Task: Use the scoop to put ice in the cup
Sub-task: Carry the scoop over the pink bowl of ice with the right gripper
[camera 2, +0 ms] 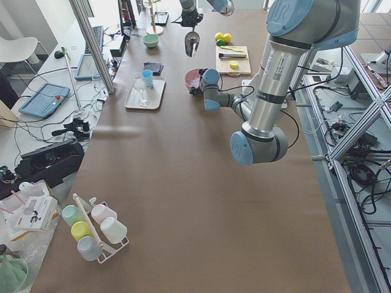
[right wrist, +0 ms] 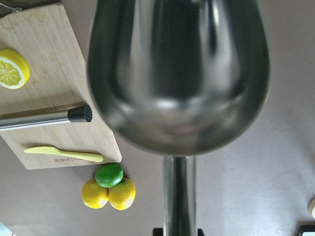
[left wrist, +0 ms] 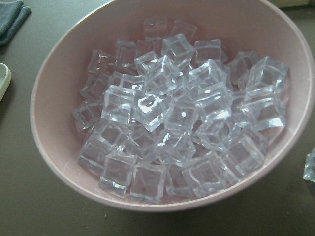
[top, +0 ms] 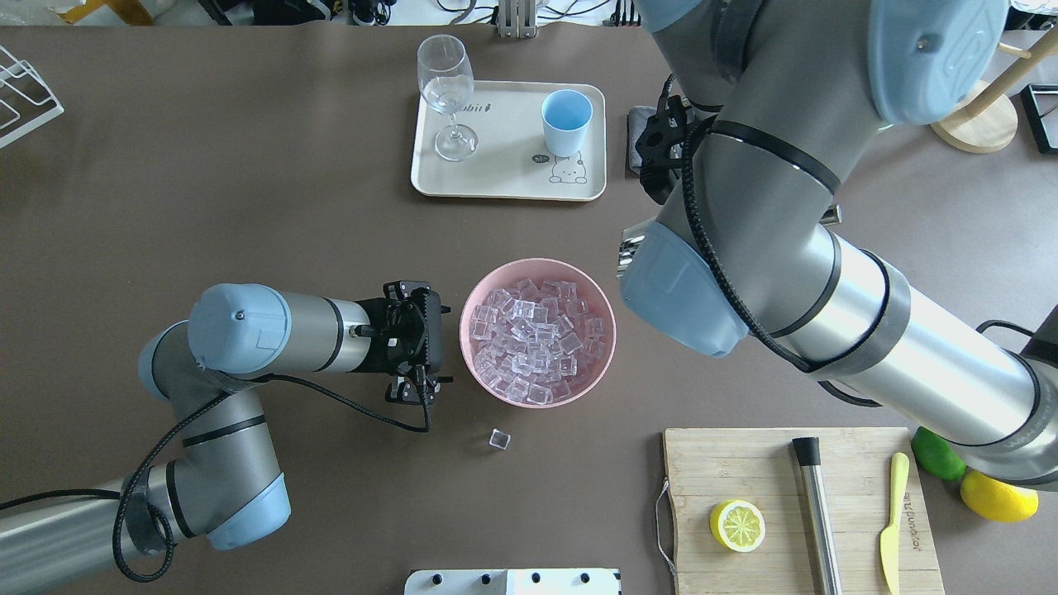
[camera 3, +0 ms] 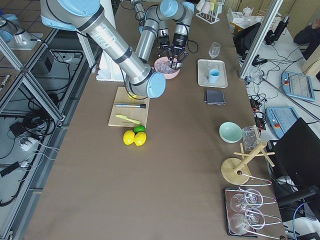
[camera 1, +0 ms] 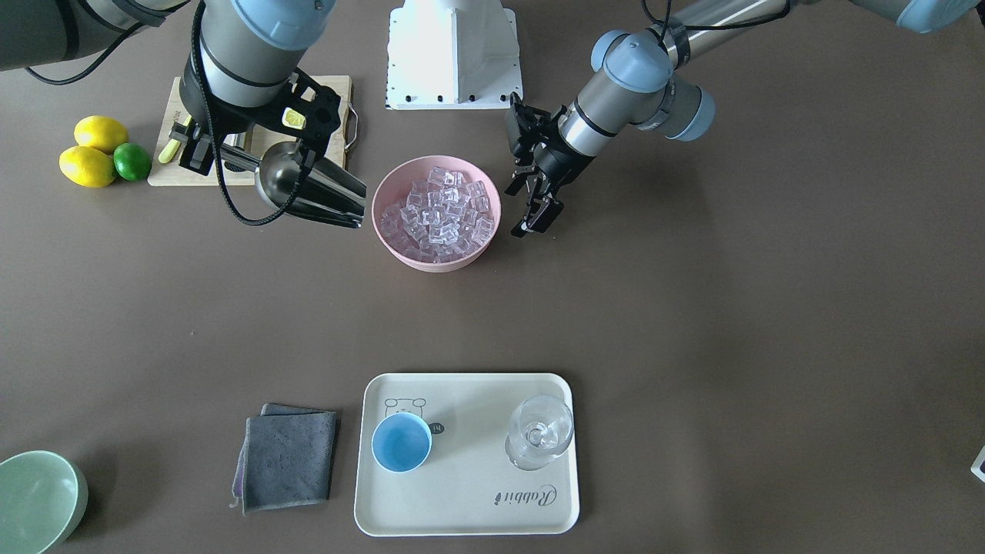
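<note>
The ice fills a pink bowl at the table's middle; it also shows in the overhead view and close up in the left wrist view. One loose cube lies on the table beside the bowl. My right gripper is shut on the handle of the steel scoop and holds it in the air beside the bowl. The trough is empty. My left gripper is open and empty, right next to the bowl. The light-blue cup stands upright and empty on a cream tray.
A clear stemmed glass shares the tray. A grey cloth and a pale-green bowl lie near it. A wooden board holds a lemon half, a steel cylinder and a yellow knife. Lemons and a lime sit beside it.
</note>
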Tool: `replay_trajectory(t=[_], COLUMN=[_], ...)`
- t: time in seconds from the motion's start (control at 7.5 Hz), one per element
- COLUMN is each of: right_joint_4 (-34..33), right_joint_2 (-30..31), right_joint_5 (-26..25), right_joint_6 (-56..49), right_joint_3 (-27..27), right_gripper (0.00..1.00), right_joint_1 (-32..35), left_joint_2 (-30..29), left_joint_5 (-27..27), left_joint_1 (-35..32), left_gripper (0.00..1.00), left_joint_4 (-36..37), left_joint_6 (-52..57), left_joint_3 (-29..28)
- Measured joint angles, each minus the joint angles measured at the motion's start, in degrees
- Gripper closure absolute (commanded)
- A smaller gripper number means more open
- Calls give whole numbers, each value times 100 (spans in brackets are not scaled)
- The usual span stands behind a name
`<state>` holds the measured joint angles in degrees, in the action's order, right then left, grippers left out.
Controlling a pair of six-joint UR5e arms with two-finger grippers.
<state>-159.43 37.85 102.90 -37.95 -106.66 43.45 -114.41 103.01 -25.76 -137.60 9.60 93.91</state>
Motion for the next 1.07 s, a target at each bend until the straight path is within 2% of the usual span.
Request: replay_trajectory(t=[0.27,1.07], right_joint_4=[-173,-876], right_joint_2=[-436,-1050], right_joint_5=[53,9], right_joint_6=[228,1186], right_joint_3=[549,1558], right_gripper=[100,100], right_joint_1=[-88,-764], left_joint_2=[1,19], left_joint_5=[0,-1], left_joint_1=[1,-7], left_gripper=[2,2], left_joint_4=[-4,-28], left_joint_6=[-1,2], left_joint_3=[-4,3])
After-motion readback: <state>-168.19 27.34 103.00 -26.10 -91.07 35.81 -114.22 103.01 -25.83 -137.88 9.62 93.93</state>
